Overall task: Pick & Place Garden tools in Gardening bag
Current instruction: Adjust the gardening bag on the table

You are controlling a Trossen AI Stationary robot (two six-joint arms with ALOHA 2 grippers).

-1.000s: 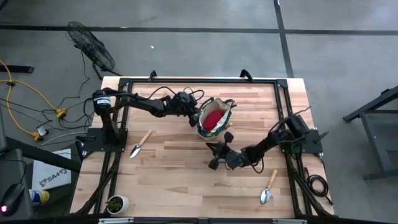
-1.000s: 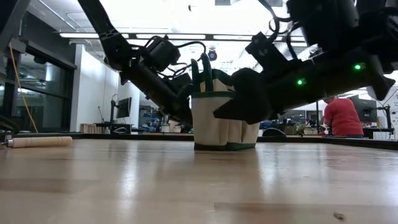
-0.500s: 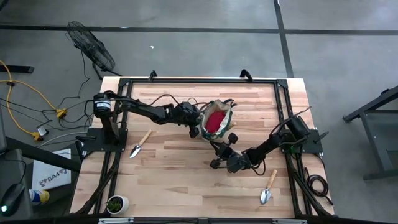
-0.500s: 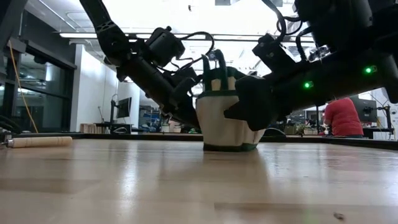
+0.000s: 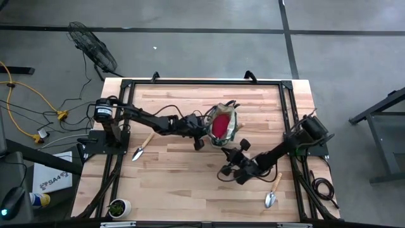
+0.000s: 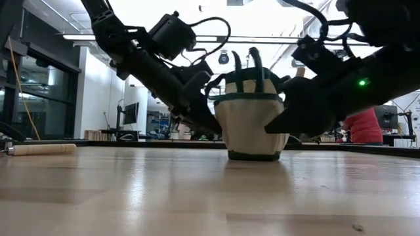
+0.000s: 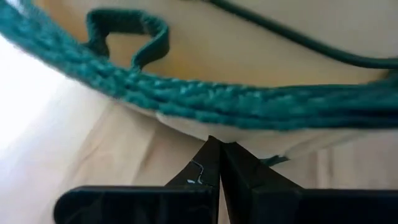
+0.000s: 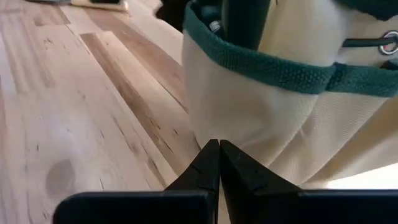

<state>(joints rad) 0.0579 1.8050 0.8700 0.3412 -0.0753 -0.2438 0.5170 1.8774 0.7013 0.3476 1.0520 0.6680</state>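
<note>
The beige gardening bag (image 5: 223,125) with dark green trim stands upright on its base at mid-table, with a red item (image 5: 219,125) inside it. It also shows in the low view (image 6: 252,128). My left gripper (image 5: 207,132) is shut at the bag's left side. Its tips (image 7: 219,144) are at the bag's wall just under the trim (image 7: 205,102). My right gripper (image 5: 236,151) is shut by the bag's near-right side, with its tips (image 8: 219,146) at the lower wall (image 8: 261,124). One wooden-handled trowel (image 5: 142,147) lies flat at the left and another (image 5: 273,190) at the near right. My left gripper has its shut fingertips (image 7: 211,155) against the bag's beige outer wall (image 7: 186,124), just below the green trim on the bag's left side. It comes slanting down from the table's left. The bag stands on the table. Whether my right gripper touches the bag, I cannot tell.
A dark frame (image 5: 202,82) runs around the tabletop. A small potted plant (image 5: 118,207) stands at the near left corner. Bare wood lies in front of the bag (image 6: 197,190). A trowel's wooden handle (image 6: 39,149) shows at the left in the low view. A person in red (image 6: 357,124) is in the room beyond the table.
My left gripper has gone nearer and a little toward the table's right, shut against the bag. The bag has slid upright along the table to the right with it. My right gripper has drawn back toward the near right, staying shut.
</note>
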